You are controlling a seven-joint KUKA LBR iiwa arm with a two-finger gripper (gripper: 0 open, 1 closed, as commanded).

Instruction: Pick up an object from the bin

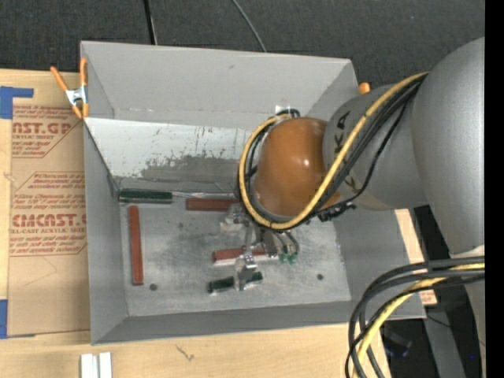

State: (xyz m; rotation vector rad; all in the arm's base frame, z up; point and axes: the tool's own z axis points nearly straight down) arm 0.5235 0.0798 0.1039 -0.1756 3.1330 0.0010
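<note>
Pale wooden desk (pixel 236 354) carries a grey metal bin (pixel 213 77) with sloping walls and a scuffed, flat floor, seen from above.

Far to the left of the end effector, a long, thin reddish-brown stick (pixel 136 244) lies on the floor, running top to bottom. Up and to the left of the end effector, a dark green flat bar (pixel 146 197) lies crosswise against the foot of the back wall. Nearer, above and a little left, a brown flat bar (pixel 209 204) lies crosswise too, apart from the green one.

Just at the end effector's left side lies a short reddish-brown bar (pixel 228 254), its right end meeting the metal parts. Just below and left of the end effector lies a small dark green block (pixel 222 286).

The end effector (pixel 252 268) sits low over the middle of the floor, between these two small pieces. Whether it is spread or pressed together cannot be told, and nothing can be seen pinched in it.

Above it and to the right bulges a rounded orange cover (pixel 287 168), ringed by yellow and black cables (pixel 346 156). The thick grey arm (pixel 441 132) stretches away to the right.
</note>
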